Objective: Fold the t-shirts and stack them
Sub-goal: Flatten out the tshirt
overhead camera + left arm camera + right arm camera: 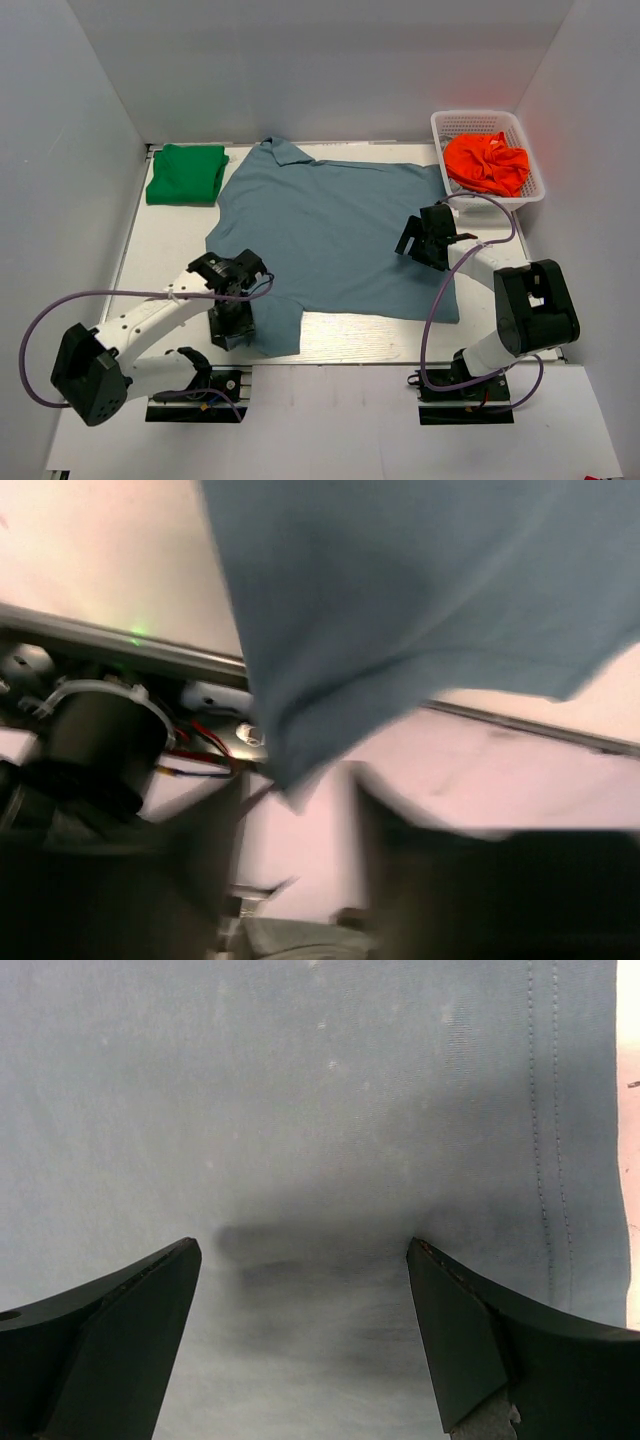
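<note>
The slate-blue t-shirt [330, 235] lies spread flat across the middle of the table. The green t-shirt [186, 173] lies folded at the back left. My left gripper [232, 322] is at the blue shirt's near left corner. The left wrist view is blurred: the jaws [300, 800] stand apart, with the blue shirt's corner [290, 765] just beyond them and nothing held. My right gripper [425, 238] is over the shirt's right part. In its wrist view it [300, 1245] is open, both tips just above or on the blue cloth [320, 1110], near the stitched hem [545, 1110].
A white basket [440, 125] holding an orange cloth [487, 163] stands at the back right. White walls close in the table on three sides. The left arm's base and cables [100, 730] show past the near table edge.
</note>
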Tool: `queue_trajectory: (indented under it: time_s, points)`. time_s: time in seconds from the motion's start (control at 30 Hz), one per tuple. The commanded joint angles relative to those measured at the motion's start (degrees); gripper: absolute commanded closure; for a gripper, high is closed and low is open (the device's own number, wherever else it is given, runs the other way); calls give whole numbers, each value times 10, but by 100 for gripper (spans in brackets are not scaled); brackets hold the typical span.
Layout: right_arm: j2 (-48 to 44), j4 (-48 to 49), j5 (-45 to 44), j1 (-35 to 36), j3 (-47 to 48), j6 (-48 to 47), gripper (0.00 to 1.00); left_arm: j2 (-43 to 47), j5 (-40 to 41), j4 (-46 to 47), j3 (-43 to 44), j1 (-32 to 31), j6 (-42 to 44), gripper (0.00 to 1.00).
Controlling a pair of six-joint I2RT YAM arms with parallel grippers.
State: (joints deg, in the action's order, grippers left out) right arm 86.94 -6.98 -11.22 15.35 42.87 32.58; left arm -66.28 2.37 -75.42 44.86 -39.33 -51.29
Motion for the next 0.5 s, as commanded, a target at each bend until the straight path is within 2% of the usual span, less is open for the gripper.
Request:
queue_trajectory:
  time_s: [0.0,0.03,0.07,0.2,0.23,0.33,0.37,0.47]
  points:
    - [-3,-18,1,-3,5,1,10,26,-12,-42,50,-3,-27,35]
    - [-5,-14,3,-3,3,-5,10,20,-12,-42,73,-3,-27,12]
    - [-12,-14,4,-2,4,-9,10,14,-12,-36,84,-3,-19,0]
    - [-35,5,11,-1,-3,-29,10,-28,31,31,146,-3,14,0]
    - [-41,9,12,-1,0,-33,10,-38,67,53,154,-3,19,0]
    - [-34,20,25,1,11,-46,10,-79,124,168,160,12,59,0]
    - [-31,31,27,2,12,-50,10,-93,131,239,160,12,72,0]
    - [-12,50,34,2,35,-56,10,-178,172,299,217,23,94,0]
